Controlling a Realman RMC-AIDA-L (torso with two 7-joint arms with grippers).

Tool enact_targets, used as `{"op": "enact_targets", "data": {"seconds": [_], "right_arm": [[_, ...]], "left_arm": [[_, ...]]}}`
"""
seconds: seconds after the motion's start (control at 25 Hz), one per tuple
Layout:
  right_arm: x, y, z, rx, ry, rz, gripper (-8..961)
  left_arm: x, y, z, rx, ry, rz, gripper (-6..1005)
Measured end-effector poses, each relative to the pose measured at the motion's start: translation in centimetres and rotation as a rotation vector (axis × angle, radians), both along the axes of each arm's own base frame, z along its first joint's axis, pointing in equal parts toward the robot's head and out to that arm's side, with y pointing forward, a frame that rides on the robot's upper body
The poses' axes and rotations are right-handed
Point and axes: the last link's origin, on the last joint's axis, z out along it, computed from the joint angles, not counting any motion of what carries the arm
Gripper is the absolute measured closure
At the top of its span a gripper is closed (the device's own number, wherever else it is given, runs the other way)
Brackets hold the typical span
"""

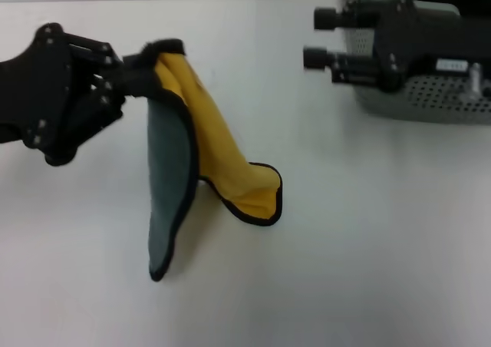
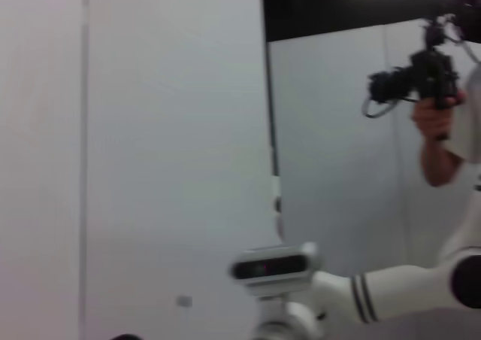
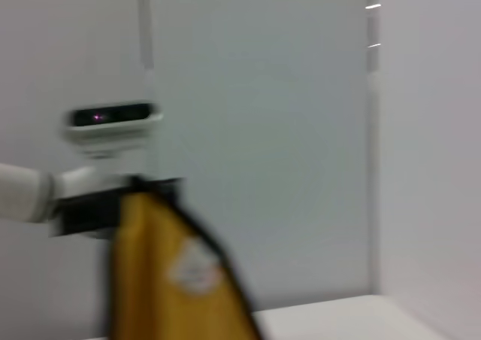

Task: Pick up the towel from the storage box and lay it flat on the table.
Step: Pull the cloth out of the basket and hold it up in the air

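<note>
The towel [image 1: 207, 143], yellow with a black border and grey-green reverse, hangs from my left gripper [image 1: 142, 74], which is shut on its upper corner above the table [image 1: 345, 247]. Its lower corners droop onto the tabletop. In the right wrist view the towel [image 3: 161, 280] hangs with its white tag showing. My right gripper [image 1: 314, 38] is open and empty, held in front of the storage box [image 1: 430, 94] at the far right. The left wrist view shows no towel, only the room, my body and a person holding a camera.
The storage box sits at the table's far right corner, partly hidden by my right arm. A person holding a camera [image 2: 421, 77] stands beyond the table.
</note>
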Motion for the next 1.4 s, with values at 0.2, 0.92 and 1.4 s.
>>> {"op": "enact_targets", "data": {"seconds": [0.2, 0.92, 1.4], "right_arm": [[-1.8, 2.2, -1.5, 0.043, -0.037, 0.047, 329], [-4.5, 2.4, -3.9, 0.009, -0.097, 0.190, 957], [-1.6, 0.7, -4.0, -0.024, -0.010, 0.107, 951]], "left_arm": [[1.3, -0.1, -0.2, -0.035, 0.001, -0.076, 975], [3.0, 0.8, -1.5, -0.108, -0.003, -0.125, 975], [3.2, 1.1, -1.7, -0.111, -0.025, -0.109, 974]]}}
